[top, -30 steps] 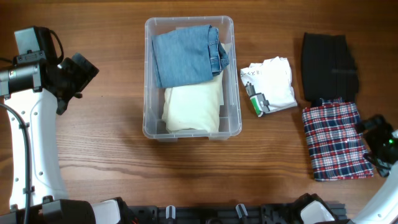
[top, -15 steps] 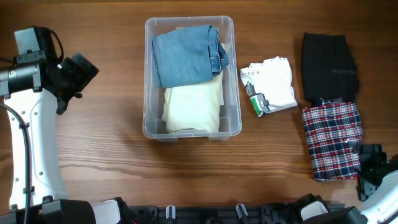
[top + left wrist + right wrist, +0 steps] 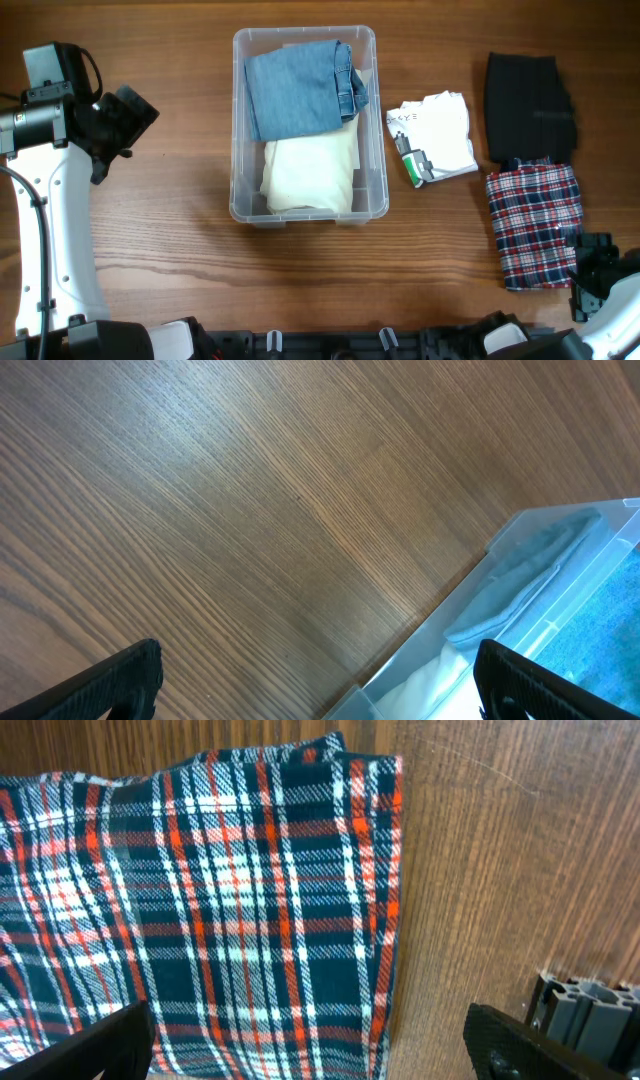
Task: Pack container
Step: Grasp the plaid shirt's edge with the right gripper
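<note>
Looking down on the table (image 3: 170,240), you find the container (image 3: 236,130) upright toward the middle of the far edge, its long sides running from far edge to near edge. It holds a folded blue denim garment (image 3: 300,90) in its far half and a folded cream garment (image 3: 310,175) in its near half. Outside it, toward the right edge, lie a white garment (image 3: 440,130) with a tag, a black garment (image 3: 528,95) and, touching that one's near end, a plaid shirt (image 3: 535,225). Your left gripper (image 3: 125,115) hangs over bare wood near the left edge, apart from the container, jaws spread wide and empty; its wrist view shows one container corner (image 3: 520,540) ahead. Your right gripper (image 3: 595,265) sits by the near right corner at the plaid shirt's near end, jaws wide, gripping nothing; whether it touches the cloth cannot be told.
</note>
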